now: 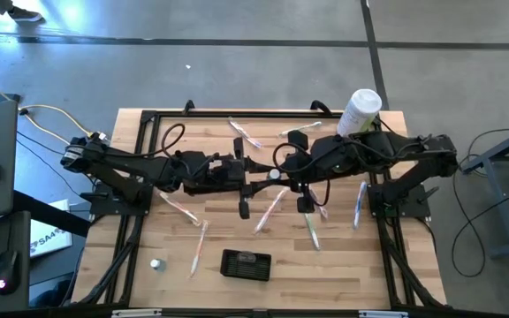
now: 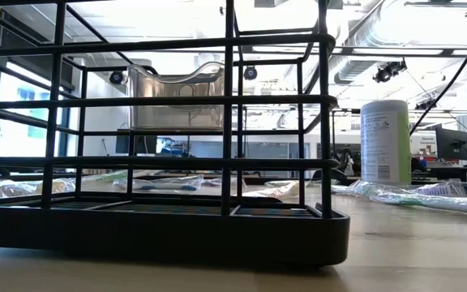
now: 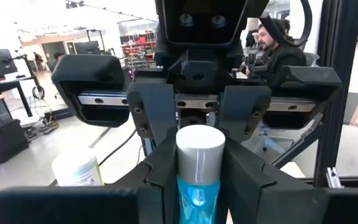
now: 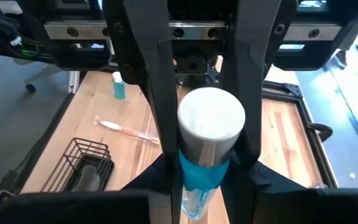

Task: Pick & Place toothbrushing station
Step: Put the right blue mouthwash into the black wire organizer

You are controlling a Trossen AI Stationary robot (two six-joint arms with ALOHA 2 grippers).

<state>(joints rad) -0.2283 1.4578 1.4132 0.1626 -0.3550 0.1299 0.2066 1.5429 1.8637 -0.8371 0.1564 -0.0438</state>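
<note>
Both grippers' fingers [image 3: 160,168] clamp one white-capped blue tube [image 3: 199,180] mid-table; its lower end is hidden.

Both arms are matte black, built of chunky boxy links joined by rounded housings, with thin black cables looping loosely along them. The left arm [image 1: 140,168] has a yellowish cable trailing off its base; the right arm [image 1: 396,155] carries a dark cable loop near its wrist. Each gripper body shows a silver metal rail with small screws running across a wide black housing. The fingers [image 3: 151,118] are flat, angular black plastic plates with small round screw holes.
</note>
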